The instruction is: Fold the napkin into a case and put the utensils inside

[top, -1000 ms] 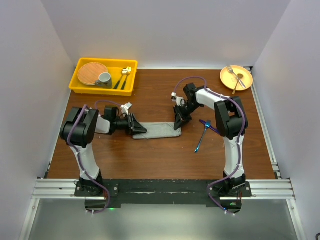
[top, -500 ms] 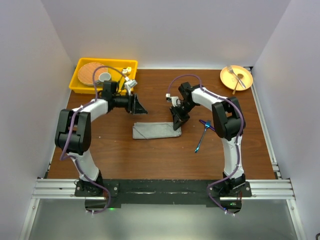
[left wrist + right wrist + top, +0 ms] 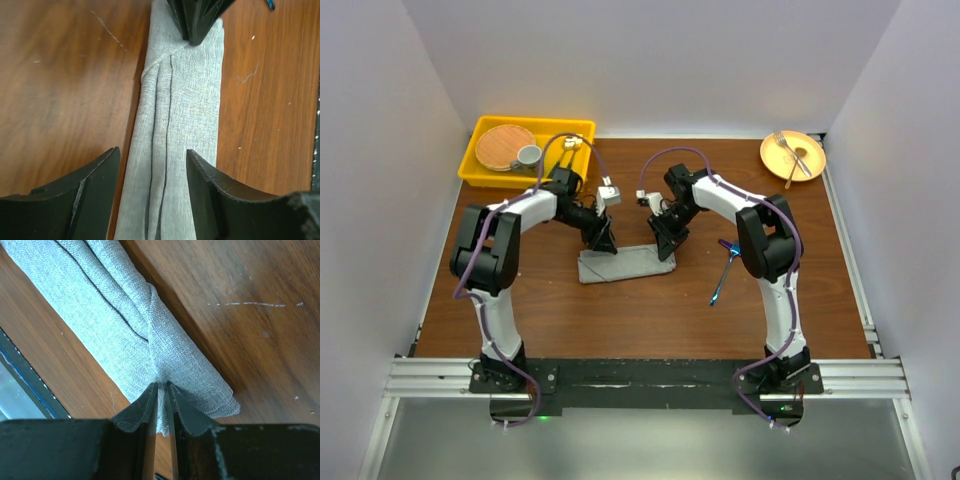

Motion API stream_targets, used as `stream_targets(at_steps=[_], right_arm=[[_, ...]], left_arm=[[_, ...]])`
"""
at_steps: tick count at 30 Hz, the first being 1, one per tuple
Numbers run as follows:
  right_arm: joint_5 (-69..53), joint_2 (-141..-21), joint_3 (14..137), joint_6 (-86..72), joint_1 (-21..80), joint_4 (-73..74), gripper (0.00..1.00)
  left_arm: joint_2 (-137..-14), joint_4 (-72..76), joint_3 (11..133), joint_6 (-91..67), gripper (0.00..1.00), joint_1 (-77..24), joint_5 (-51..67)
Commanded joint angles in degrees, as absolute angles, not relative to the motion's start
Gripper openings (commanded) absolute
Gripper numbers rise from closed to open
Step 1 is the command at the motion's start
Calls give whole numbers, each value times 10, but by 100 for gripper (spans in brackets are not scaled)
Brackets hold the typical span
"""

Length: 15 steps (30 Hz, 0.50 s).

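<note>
On the brown wooden table [image 3: 650, 310] we saw the napkin [image 3: 625, 266] lying at the middle, folded into a narrow strip. The right gripper [image 3: 664, 250] pinched its right end between nearly closed fingers. The left gripper [image 3: 604, 243] stood spread over its left end, grasping nothing. The blue-handled utensils [image 3: 724, 272] lay apart, to the right

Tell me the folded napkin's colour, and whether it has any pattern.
Plain mid-grey, no pattern; the napkin shows best in the left wrist view.
</note>
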State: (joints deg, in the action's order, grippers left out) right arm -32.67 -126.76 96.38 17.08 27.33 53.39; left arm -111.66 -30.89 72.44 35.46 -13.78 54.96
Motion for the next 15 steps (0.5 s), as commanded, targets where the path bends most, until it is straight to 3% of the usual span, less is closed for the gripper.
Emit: stream_targets(at_steps=[1, 7, 15], right_arm=[[-277, -1300, 967, 226, 278, 485, 20], [-294, -1283, 955, 238, 279, 480, 21], [-331, -1251, 952, 236, 276, 497, 24]], left_arm=[[-1138, -331, 751, 418, 61, -166, 527], [-1160, -318, 759, 410, 55, -176, 502], [-1157, -348, 750, 477, 27, -178, 504]])
